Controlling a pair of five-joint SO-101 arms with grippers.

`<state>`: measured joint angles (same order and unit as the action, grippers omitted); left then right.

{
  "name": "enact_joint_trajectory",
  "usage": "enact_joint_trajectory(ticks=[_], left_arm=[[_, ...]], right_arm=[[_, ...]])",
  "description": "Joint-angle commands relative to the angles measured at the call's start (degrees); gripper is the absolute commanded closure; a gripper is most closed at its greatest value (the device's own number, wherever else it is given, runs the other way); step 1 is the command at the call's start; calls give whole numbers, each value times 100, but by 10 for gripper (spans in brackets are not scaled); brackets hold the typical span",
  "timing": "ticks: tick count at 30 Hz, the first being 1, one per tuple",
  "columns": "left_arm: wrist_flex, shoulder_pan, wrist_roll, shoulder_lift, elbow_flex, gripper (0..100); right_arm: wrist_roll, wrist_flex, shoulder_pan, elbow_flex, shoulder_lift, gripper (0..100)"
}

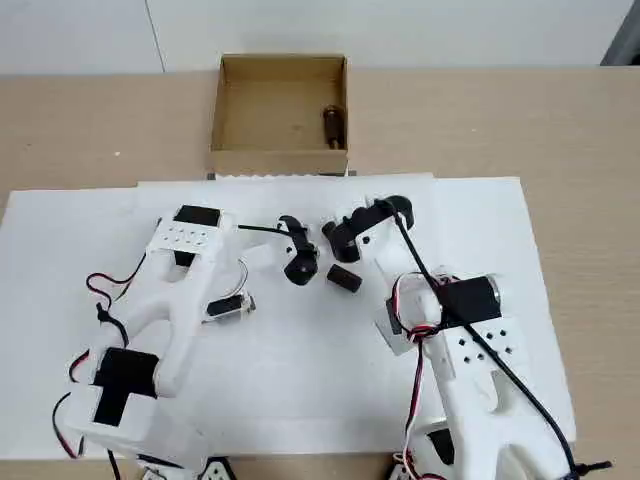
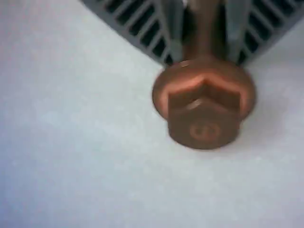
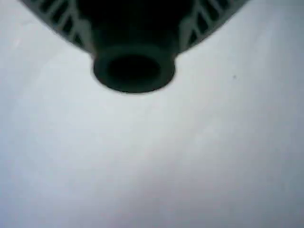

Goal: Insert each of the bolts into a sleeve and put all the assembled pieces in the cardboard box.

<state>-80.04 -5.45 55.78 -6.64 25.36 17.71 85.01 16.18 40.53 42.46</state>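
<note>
Standing at the arms' end of the table, I see both arms reaching out over the white sheet, their tips nearly meeting past its middle. The left gripper is clamped on a copper-coloured hex bolt by the shank, with the flanged head sticking out free. The right gripper, at about three o'clock from it, is clenched round a black sleeve with the open bore facing outward. I take it they are held this way so that shank and bore can be lined up.

A loose sleeve lies on the sheet between the arms, at about five o'clock from the left gripper, probably waiting its turn. Farther off, at twelve o'clock beyond the sheet's edge, sits the cardboard box. One dark assembled piece rests against its three o'clock wall.

The bolt's thread is buried between the fingers, and the held sleeve's far end is lost in shadow. From overhead I cannot pick out the bolt, nor tell whether the dark round shape below the left gripper's tip belongs to it.
</note>
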Motion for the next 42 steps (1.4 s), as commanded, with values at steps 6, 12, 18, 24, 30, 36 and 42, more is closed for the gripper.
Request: enact_joint_trajectory(ticks=[6,12,18,24,30,36,42], left_arm=[[-853,18,26,-9,-1244,994],[-1626,-141,-132,255,-2000,994],[-1653,-695,-809,1679,-2070,994],[-1486,-1222,-2426,2769,-2079,994],[-1354,-1213,-3420,3007,-2079,994],[-1354,-1204,-3807,3015,-2079,994],[-1354,-1231,-5468,3015,-2079,994]], right_arm=[[-26,31,22,-193,154,995],[-26,374,31,-738,154,995],[-88,760,40,-1046,163,991],[-527,1288,22,-1644,312,994],[-545,1033,-4,-1670,1059,995],[-563,822,-13,-1626,1560,995],[-1635,224,-13,-826,2413,995]])
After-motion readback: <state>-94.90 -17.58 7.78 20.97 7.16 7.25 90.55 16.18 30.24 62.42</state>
